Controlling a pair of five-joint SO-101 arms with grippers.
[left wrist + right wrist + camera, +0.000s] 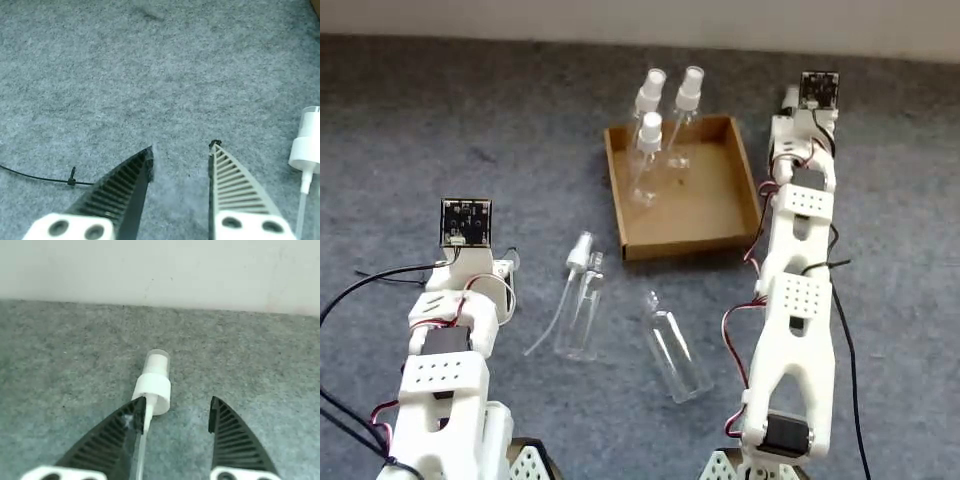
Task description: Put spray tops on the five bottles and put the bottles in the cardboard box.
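Three clear bottles with white spray tops point(649, 130) point(651, 88) point(691, 88) lie in the cardboard box point(720, 225), two tops poking over its far rim. On the carpet lie a bare bottle point(582, 312), a loose spray top point(579, 252) point(306, 147) with its tube beside it, and a second bare bottle point(675, 347). My left gripper point(180, 150) hovers open over bare carpet, left of that spray top. Beyond the box's far right corner, my right gripper point(177, 405) stands open, with another spray top point(152, 385) touching its one finger.
Grey carpet covers the table up to a pale wall point(160, 270) just past the right gripper. The right arm point(800, 300) stretches along the box's right side. A thin black cable point(45, 177) lies near the left gripper.
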